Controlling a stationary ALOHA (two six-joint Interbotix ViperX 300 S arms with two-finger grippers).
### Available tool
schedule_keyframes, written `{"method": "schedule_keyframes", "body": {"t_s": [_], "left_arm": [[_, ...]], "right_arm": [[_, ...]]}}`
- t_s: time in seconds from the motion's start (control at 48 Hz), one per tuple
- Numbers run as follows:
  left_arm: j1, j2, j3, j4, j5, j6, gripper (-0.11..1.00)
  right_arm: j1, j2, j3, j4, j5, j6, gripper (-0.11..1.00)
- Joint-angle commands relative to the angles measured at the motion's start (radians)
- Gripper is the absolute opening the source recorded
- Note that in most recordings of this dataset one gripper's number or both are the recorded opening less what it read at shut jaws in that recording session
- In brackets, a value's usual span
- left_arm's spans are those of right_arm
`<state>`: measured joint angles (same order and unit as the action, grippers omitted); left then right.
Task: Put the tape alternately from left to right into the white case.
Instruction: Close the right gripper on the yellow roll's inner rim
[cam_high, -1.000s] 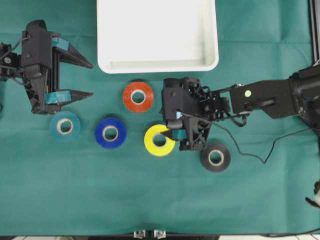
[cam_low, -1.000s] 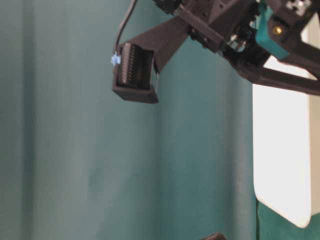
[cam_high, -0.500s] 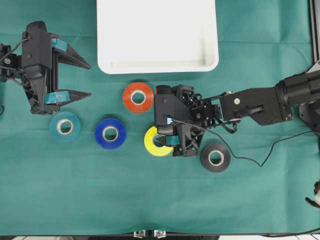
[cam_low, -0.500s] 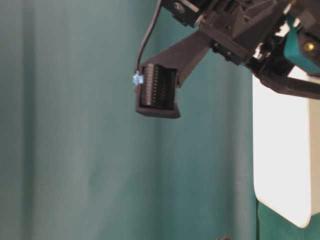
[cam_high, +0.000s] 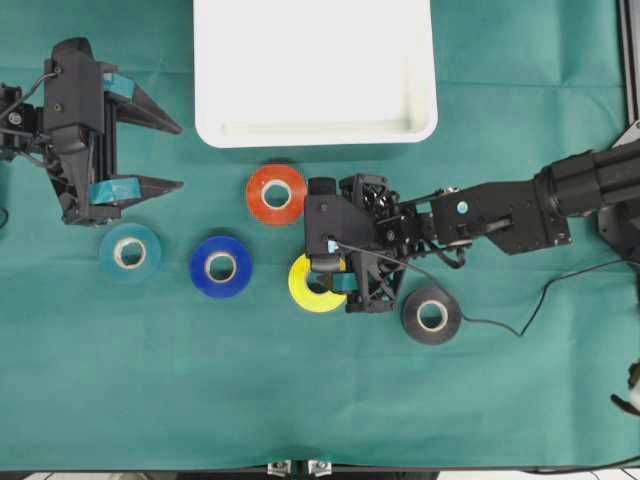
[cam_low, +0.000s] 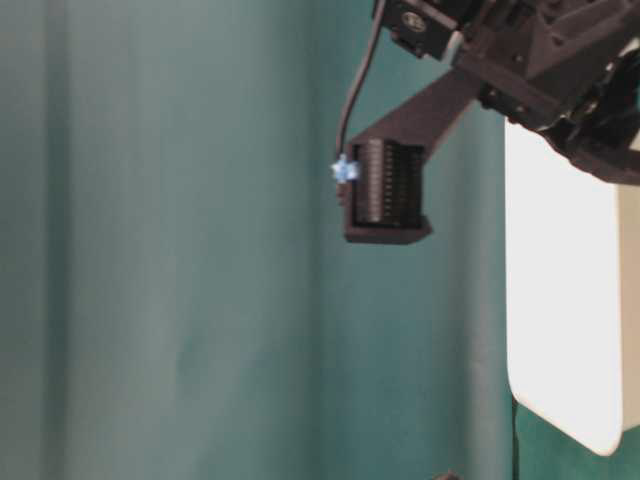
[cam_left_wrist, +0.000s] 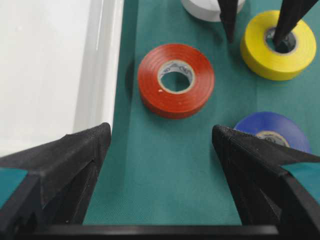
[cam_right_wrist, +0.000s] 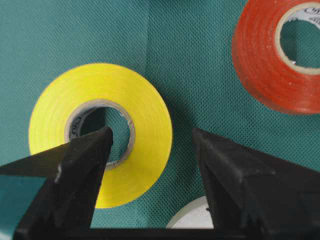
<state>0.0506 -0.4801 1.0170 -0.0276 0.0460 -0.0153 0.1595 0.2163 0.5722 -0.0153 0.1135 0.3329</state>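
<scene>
Yellow round plastic tape roll (cam_right_wrist: 100, 132) lies flat on the green desk (cam_high: 300, 400), below the empty white plastic case (cam_high: 315, 128). The right claw (cam_right_wrist: 150, 150) is open, holding nothing, one finger in the hole and one outside. It looks light and stiff, so pinch its wall.

I am matte black all over, built of blocky printed housings with long tapering fingers. Teal tape wraps the roots of my left jaws (cam_high: 150, 150), and a teal patch shows on my right jaws (cam_high: 335, 280). A thin black cable (cam_high: 500, 322) loops off my right arm (cam_high: 520, 210), which bears a pale blue dot.
</scene>
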Motion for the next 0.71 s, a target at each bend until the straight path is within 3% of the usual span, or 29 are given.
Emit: {"method": "schedule_keyframes", "body": {"t_s": [0.0, 0.354, 0.437, 0.562, 0.687], "left_arm": [[0.003, -0.005, 0.003, -0.002, -0.005, -0.002, 0.63], [0.003, -0.005, 0.005, -0.002, -0.003, -0.003, 0.63], [0.003, -0.005, 0.005, -0.002, -0.003, -0.003, 0.63], [0.003, -0.005, 0.003, -0.002, -0.005, -0.003, 0.63], [0.003, -0.005, 0.002, -0.002, -0.003, -0.003, 0.63]], "right_arm": [[-0.005, -0.011, -0.018, -0.002, -0.006, 0.002, 0.74], [-0.006, -0.008, -0.025, -0.003, -0.003, 0.002, 0.67], [-0.005, -0.009, -0.026, -0.003, -0.003, 0.002, 0.55], [-0.005, -0.017, -0.026, -0.003, -0.003, 0.0, 0.27], [-0.006, -0.023, -0.028, -0.003, -0.003, 0.0, 0.27]]}}
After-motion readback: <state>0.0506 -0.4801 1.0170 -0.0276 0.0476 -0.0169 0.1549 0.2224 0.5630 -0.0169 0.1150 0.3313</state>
